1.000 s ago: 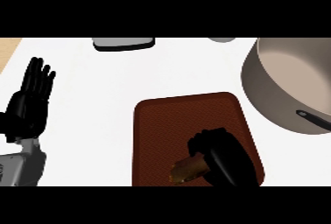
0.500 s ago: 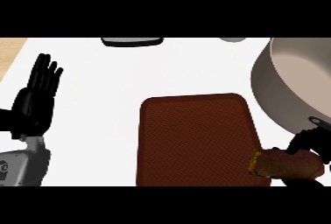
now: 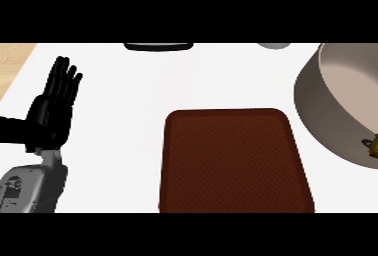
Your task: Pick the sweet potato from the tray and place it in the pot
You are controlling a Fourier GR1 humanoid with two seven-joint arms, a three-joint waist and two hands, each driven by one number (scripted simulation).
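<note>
- Entering at the lower left, a grey forearm (image 3: 33, 187) carries the left robot hand (image 3: 50, 112), which rests released near the left side of the bench (image 3: 118, 150), fingers straight and pointing away.
- Brown tray (image 3: 232, 165): flat on the bench at centre, its long axis running near to far. No sweet potato shows on it.
- Sweet potato (image 3: 368, 146): a small yellow-brown scrap at the view's right edge, inside the pot's outline close to its near rim, is judged to be it. Too little shows to tell its long axis.
- Pot (image 3: 308, 100): just right of the tray, cut off by the right edge.
- Key relation: the scrap lies across the whole tray from the left robot hand, well apart, so the right side is nearer. The right robot hand is out of view, and its state cannot be told.
- Farthest: a dark flat object (image 3: 159, 46) and a grey round object (image 3: 273, 45) at the bench's far edge.
</note>
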